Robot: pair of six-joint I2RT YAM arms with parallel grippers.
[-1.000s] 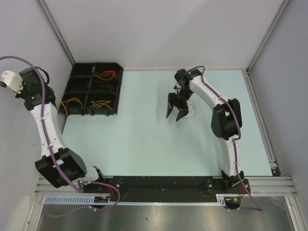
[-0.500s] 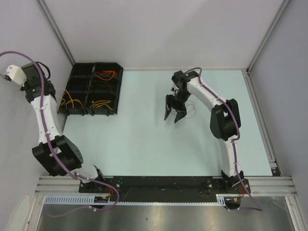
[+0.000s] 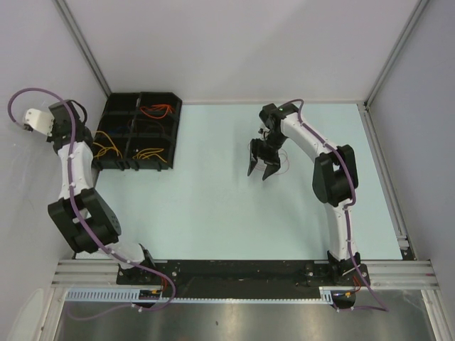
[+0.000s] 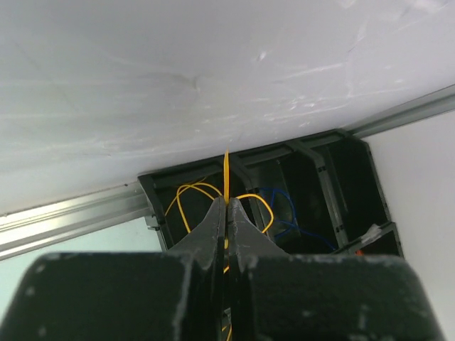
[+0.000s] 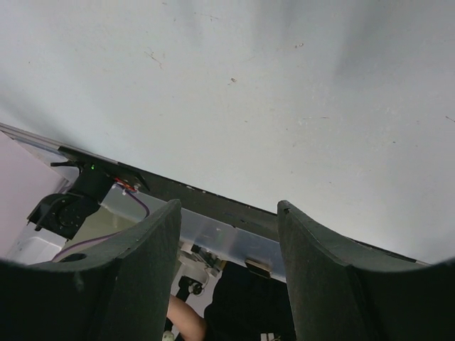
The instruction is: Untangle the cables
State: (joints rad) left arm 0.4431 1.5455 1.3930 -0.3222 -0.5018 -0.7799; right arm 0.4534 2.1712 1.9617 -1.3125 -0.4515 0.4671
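In the left wrist view my left gripper [image 4: 227,202] is shut on a thin yellow cable [image 4: 227,169], which runs up out of the fingertips. More yellow loops [image 4: 186,192] and a blue cable [image 4: 288,213] lie in the black tray [image 4: 249,158] beyond. From above, the left wrist [image 3: 60,121] sits at the tray's left side and hides its fingers. Yellow cables [image 3: 106,150] and orange-red cables [image 3: 156,110] lie in the tray [image 3: 174,131]. My right gripper [image 3: 260,169] [image 5: 227,206] hangs open over mid-table, holding nothing. A thin pinkish-red cable loop [image 3: 284,162] lies just right of it.
The tray stands at the table's far left corner, close to the left wall [image 3: 43,64]. A black rail with the arm bases [image 3: 242,270] runs along the near edge. Metal frame posts [image 3: 387,64] bound the back right corner.
The left arm has folded up, its elbow drawn in toward the left wall and its wrist shifted right toward the tray. The right gripper has barely moved.
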